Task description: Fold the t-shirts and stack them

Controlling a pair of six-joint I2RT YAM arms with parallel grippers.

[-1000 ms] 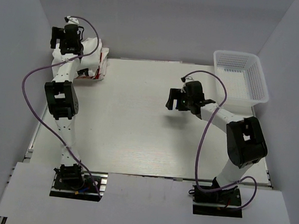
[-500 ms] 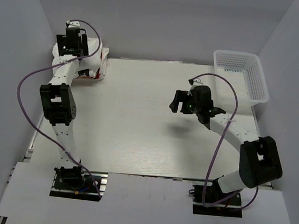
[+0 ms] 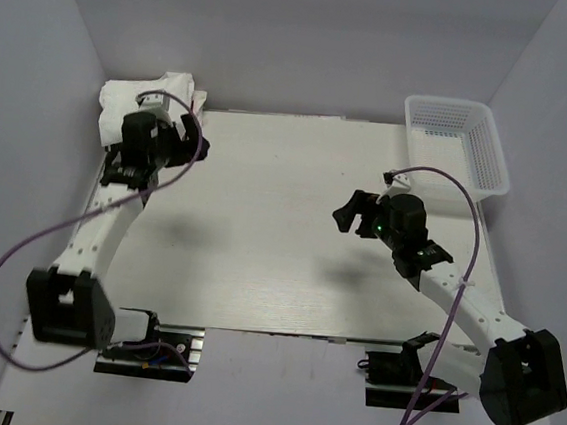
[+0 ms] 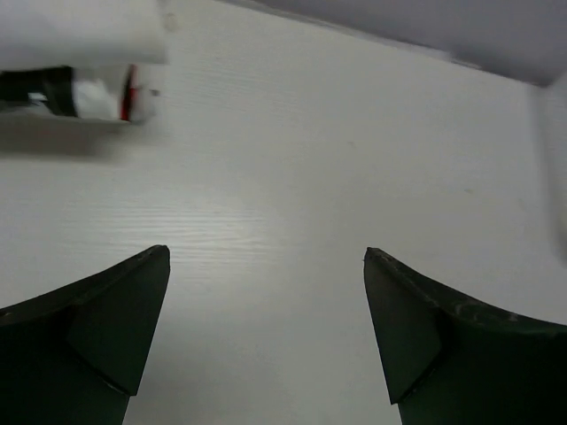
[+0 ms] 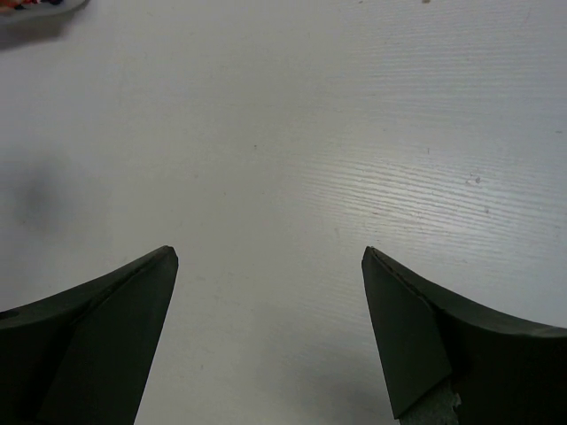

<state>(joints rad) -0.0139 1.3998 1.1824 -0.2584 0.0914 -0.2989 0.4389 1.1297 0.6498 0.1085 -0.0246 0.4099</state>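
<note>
top external: left tool (image 3: 171, 133), jaws apart, has backed off the t-shirts (image 3: 134, 95); right tool (image 3: 347, 210) likewise spread.

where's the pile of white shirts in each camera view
Top view: the pile of shirts sits at the far left corner of the table.
Left wrist: top left corner, blurred, with black and red print showing.
Right wrist: only a thin sliver with some print at the top left edge, likely the pile.
Shared landmark: the white wood-grain table fills all three views.
</note>
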